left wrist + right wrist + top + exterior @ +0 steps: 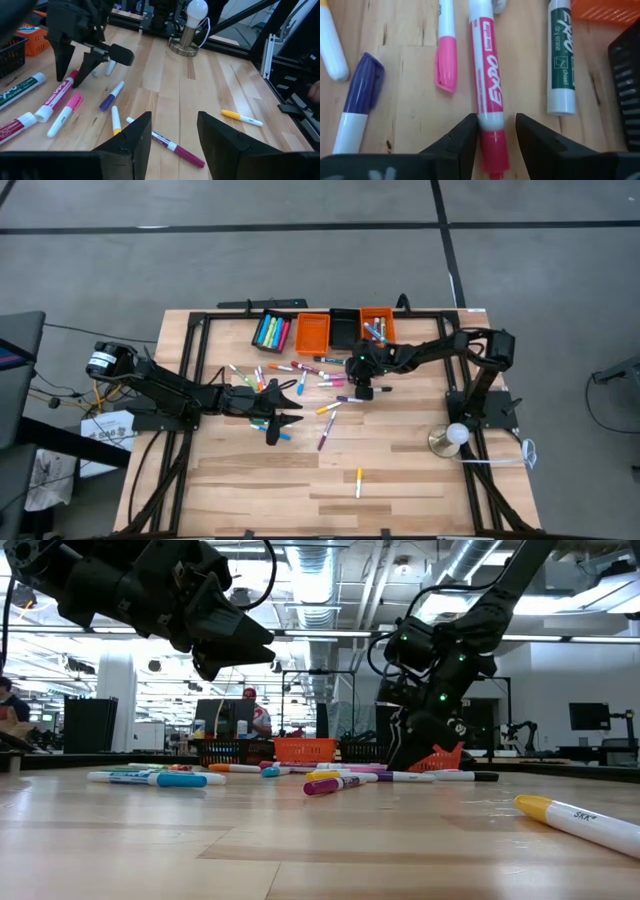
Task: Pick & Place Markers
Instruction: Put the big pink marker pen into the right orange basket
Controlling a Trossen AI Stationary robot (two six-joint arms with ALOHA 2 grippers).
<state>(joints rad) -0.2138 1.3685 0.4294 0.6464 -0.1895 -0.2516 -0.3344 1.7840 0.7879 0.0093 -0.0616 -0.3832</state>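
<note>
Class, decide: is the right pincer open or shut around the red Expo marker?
Open: the right pincer straddles the red marker, fingers not yet clamped.

Robotics lab: wooden counter (400,470) on a grey concrete floor (300,260), exposed ceiling ducts (480,560) and strip lighting overhead, monitors (588,717) and a seated person (255,715) beyond.

markers (300,380) scattered before bins (325,330)
</note>
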